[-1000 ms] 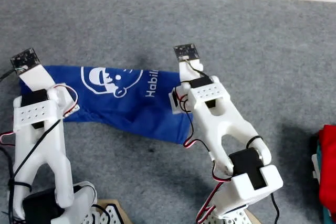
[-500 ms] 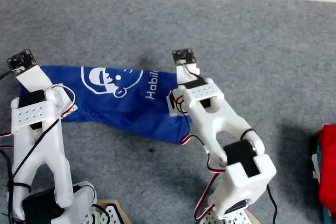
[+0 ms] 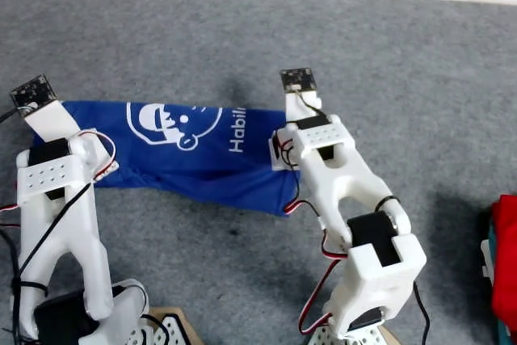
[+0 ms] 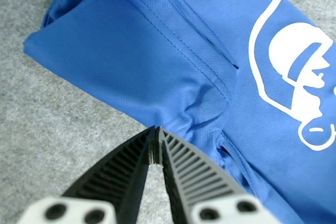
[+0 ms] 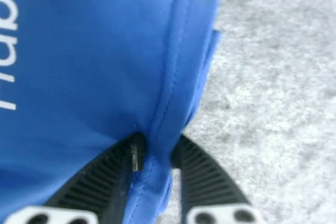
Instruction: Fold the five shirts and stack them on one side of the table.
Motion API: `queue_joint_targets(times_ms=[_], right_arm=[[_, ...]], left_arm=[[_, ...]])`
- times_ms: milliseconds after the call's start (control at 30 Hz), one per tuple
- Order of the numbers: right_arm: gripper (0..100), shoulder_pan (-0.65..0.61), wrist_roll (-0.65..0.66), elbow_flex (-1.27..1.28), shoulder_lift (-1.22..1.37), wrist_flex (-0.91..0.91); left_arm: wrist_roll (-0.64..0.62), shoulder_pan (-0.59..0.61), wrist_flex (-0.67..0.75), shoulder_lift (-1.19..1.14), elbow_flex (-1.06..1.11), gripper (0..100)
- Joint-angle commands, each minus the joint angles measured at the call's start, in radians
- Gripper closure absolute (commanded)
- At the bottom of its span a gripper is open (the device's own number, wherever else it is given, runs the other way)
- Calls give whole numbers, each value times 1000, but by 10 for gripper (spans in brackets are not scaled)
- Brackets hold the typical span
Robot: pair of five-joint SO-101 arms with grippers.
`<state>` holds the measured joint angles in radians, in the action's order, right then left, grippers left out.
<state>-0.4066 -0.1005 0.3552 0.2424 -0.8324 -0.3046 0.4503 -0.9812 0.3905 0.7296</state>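
Blue shirt [image 3: 194, 159] of fine mesh fabric with a white printed figure lies spread in a long band across the grey carpet-textured desk [image 3: 404, 78], partly folded, its lower edge slanting down toward the right arm. The left end effector [image 4: 155, 148] sits at the shirt's left end: in the left wrist view its two black ribbed fingers [image 4: 186, 169] are pressed together, tips meeting on the hem of the blue shirt [image 4: 157, 66], where the cloth puckers into a small gather at the pinch. A sleeve fold with double stitching lies just beyond the tips. The right end effector [image 5: 153, 158] sits at the shirt's opposite end: in the right wrist view a stitched edge of the blue shirt [image 5: 79, 66] runs down between the two ribbed fingers [image 5: 202, 174], which are closing on it from both sides, with bare desk just beside the cloth. In the high view the white left arm [image 3: 60, 224] reaches up from the lower left, its wrist over the shirt's left corner; the white right arm [image 3: 339, 183] angles up from the lower middle, its wrist over the shirt's right edge. A red cloth [image 3: 505, 256] lies at the desk's far right edge, well apart from both arms.
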Motion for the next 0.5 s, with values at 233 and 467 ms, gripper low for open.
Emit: queue_joint_targets(times_ms=[233, 467], right_arm=[[991, -31, 35, -116, -94, -110], [991, -137, 38, -163, -223, -137]], left_arm=[[5, 143, 5, 47, -71, 989], [5, 300, 5, 47, -142, 989]])
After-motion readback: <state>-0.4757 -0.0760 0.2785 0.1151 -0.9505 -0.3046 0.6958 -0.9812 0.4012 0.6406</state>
